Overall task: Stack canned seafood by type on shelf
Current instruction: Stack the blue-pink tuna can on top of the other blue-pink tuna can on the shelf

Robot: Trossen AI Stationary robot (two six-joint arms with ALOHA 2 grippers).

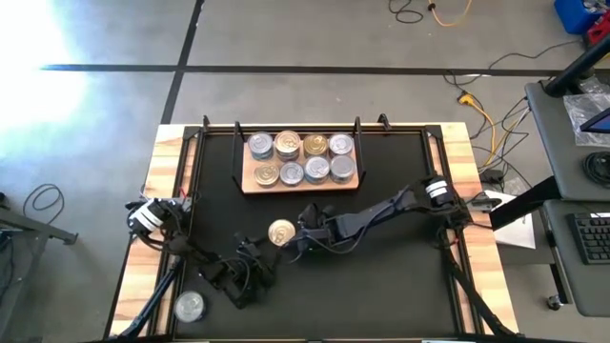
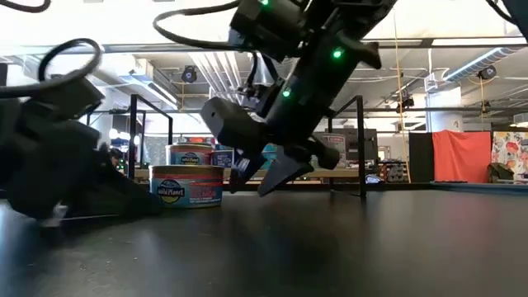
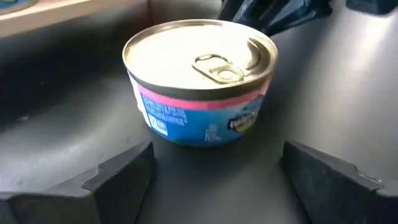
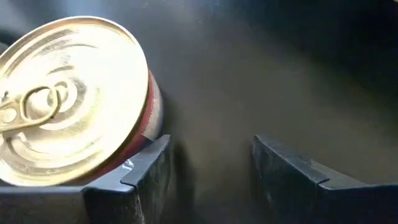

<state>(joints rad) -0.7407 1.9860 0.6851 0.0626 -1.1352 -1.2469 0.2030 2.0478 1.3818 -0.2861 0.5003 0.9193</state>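
Open-plan robotics lab — exposed ceiling ducts (image 2: pixel 495 58), floor cables (image 1: pixel 434 11), side computer desk (image 1: pixel 572 143).

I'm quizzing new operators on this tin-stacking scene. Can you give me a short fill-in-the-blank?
1. The lid of the tin standing between the two grippers is ____ in colour.
2. The shelf shows ____ tin tops from above.
3. A lone silver-lidded tin sits near the table's front ____ corner.

Missing words: gold; eight; left

**Colours and patterns on the table**

You see a gold-lidded tin (image 3: pixel 200 81) banded pink over blue, silver and gold lids on a light-wood shelf (image 1: pixel 301 181), a silver tin (image 1: pixel 189 305), and a black table (image 1: pixel 400 276).
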